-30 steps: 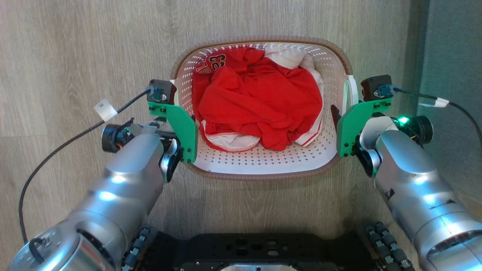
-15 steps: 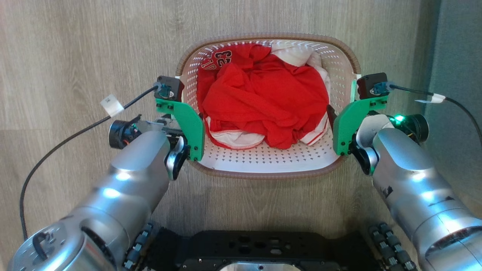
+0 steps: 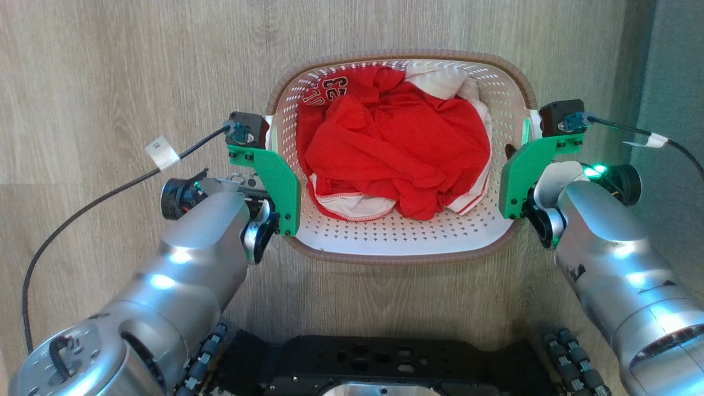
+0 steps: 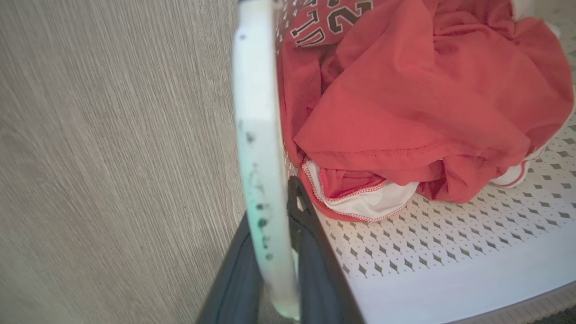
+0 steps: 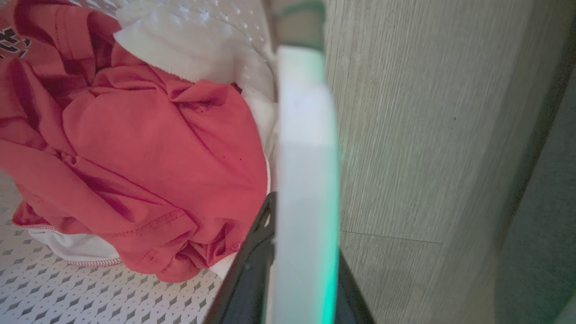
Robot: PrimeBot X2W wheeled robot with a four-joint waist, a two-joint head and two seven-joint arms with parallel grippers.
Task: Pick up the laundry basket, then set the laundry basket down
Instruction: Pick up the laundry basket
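The laundry basket (image 3: 401,257), cream-white with a brown rim, stands between my two arms on the wooden floor and casts a soft shadow below its near rim. Crumpled red and white clothes (image 3: 396,148) lie inside it. My left gripper (image 3: 273,165) is shut on the basket's left white handle (image 4: 256,135), one dark finger (image 4: 310,252) on each side of it. My right gripper (image 3: 514,154) is closing on the right handle (image 5: 306,157), which has a finger on each side.
A grey mat (image 3: 676,82) borders the wooden floor (image 3: 110,82) at the right, close to my right arm. My black wheeled base (image 3: 379,363) sits just below the basket. Loose black cables (image 3: 99,203) trail from both wrists.
The whole picture has shifted to the right, so the camera has moved. The basket is now clamped by its left handle while my right gripper closes on the right one, and sits a little further right between my arms.
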